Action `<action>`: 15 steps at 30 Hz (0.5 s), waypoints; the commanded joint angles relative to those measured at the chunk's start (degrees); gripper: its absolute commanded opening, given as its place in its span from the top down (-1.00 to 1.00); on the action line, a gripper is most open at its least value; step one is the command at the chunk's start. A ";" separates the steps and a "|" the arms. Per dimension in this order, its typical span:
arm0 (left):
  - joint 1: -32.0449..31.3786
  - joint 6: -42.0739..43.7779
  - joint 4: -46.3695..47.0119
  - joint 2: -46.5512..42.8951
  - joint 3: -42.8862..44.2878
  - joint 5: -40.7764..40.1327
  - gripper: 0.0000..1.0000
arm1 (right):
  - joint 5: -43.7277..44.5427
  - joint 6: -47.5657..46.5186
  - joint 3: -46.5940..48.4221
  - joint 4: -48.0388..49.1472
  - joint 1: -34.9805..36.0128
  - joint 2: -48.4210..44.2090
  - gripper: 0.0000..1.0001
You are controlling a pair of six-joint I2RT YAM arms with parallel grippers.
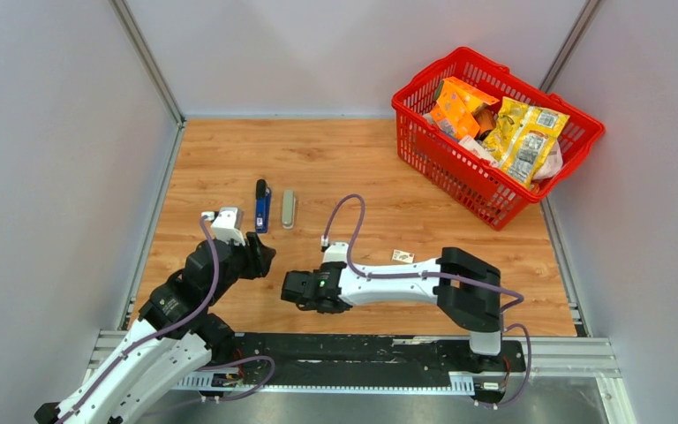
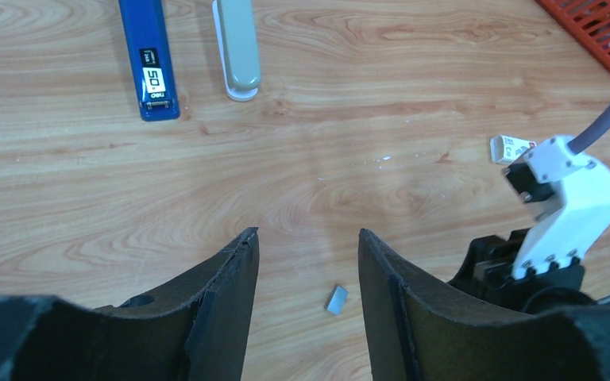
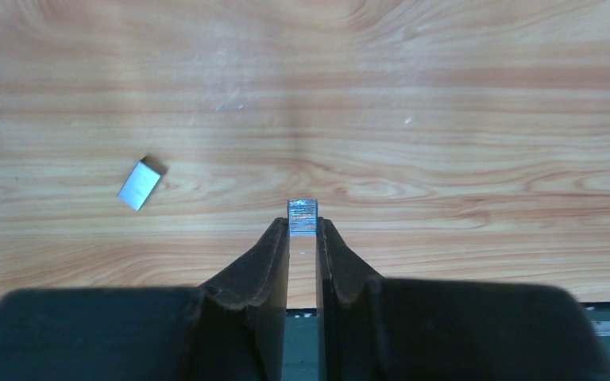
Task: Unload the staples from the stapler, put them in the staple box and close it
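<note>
A blue stapler [image 1: 262,205] and a beige stapler [image 1: 289,209] lie side by side at the table's left; both show at the top of the left wrist view, blue [image 2: 149,59] and beige [image 2: 237,48]. My right gripper [image 3: 303,226] is shut on a short silvery strip of staples [image 3: 303,216] just above the wood. A second loose strip [image 3: 140,184] lies flat to its left. That loose strip [image 2: 337,299] lies on the table well below and beyond my left gripper's open fingers [image 2: 306,234]. In the top view the left gripper [image 1: 267,256] and right gripper [image 1: 285,290] are close together.
A red basket [image 1: 424,146] full of snack packets stands at the back right. A small white printed box [image 1: 402,256] lies on the wood behind the right arm, also in the left wrist view [image 2: 508,147]. Grey walls close in the left, back and right sides.
</note>
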 commanded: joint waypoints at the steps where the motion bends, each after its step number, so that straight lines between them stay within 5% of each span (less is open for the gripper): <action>1: -0.06 0.77 -0.14 0.29 2.41 -0.55 -0.14 | 5.12 -0.54 -2.84 -1.29 -1.88 -5.86 0.66; 15: -0.06 0.60 1.18 1.87 2.23 -0.55 -0.14 | 10.30 0.42 -14.44 -5.77 -9.96 -20.97 0.63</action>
